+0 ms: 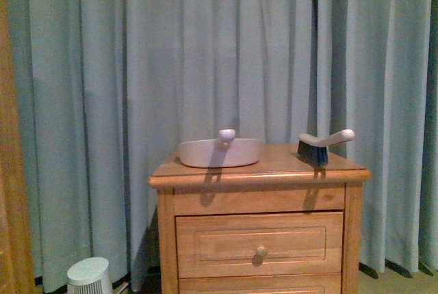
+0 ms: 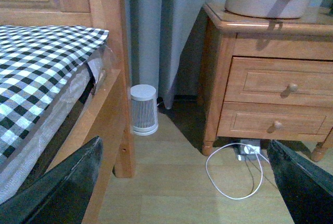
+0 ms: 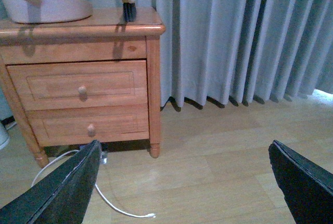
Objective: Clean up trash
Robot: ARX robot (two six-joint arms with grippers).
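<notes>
No crumpled white paper wad shows in any view; the trash is out of view. A pale pinkish-beige dustpan lies on the wooden nightstand, with a hand brush to its right. The dustpan also shows in the left wrist view and the right wrist view. The brush shows in the right wrist view. My left gripper is open and empty, low over the wood floor between bed and nightstand. My right gripper is open and empty over the floor right of the nightstand. Neither arm shows in the front view.
A bed with a checked cover and wooden frame stands left. A small white cylindrical appliance sits on the floor by the curtain. A white cable loops under the nightstand and also shows in the right wrist view.
</notes>
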